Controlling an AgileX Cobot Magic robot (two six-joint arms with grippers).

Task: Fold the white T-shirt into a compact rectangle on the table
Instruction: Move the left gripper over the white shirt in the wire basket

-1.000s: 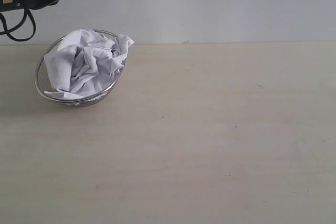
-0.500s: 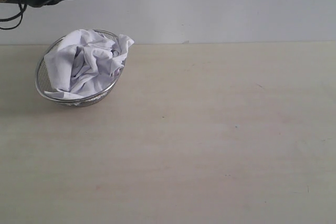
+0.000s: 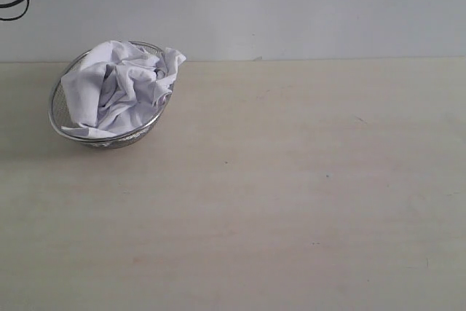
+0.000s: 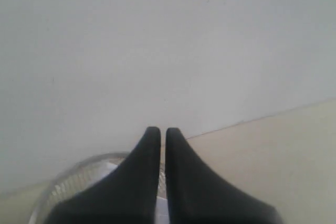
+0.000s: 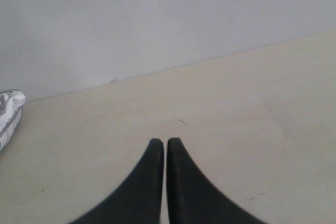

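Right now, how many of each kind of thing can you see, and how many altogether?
white T-shirt: 1
wire-mesh basket: 1
table: 1
gripper: 2, the left gripper and the right gripper
Total: 5

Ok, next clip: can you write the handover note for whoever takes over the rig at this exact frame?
Left gripper: shut, empty, held high near the basket, touching nothing.
Right gripper: shut, empty, hovering over bare table.
White T-shirt: crumpled in a heap inside the wire-mesh basket, which sits at the far left of the table. One corner of the shirt hangs over the rim.
Done: nothing yet. The shirt has not been taken out.
Left: lift the shirt out of the basket, spread it flat on the open table, then fold it into a compact rectangle.
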